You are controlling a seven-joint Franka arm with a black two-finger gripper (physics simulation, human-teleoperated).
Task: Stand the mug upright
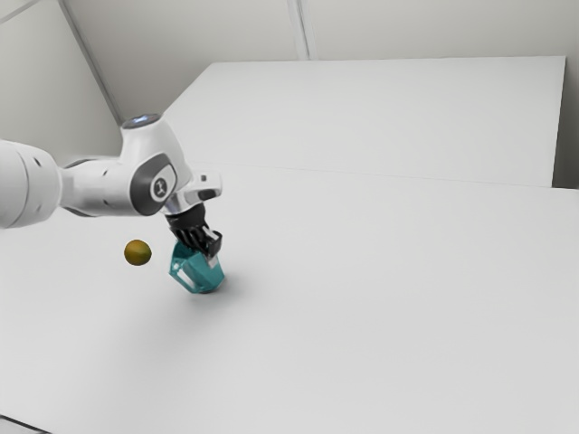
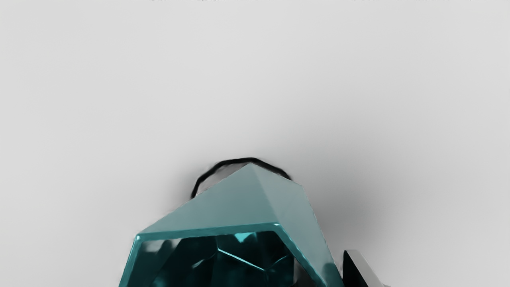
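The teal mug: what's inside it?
Inside the mug, dark, faceted walls with bright glints can be seen. The wrist view's edge cuts off the rest, so I can't tell what's there.

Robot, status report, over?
Gripper at the teal mug's rim. Mug tilted, not upright. Brownish ball toward exterior view's left, clear of both.

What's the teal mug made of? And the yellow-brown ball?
The mug looks glossy, maybe glass, glazed ceramic or plastic: bright glints show on its rim and inside. The ball looks smooth, shading softly from gold to brown; it might be plastic or painted wood.
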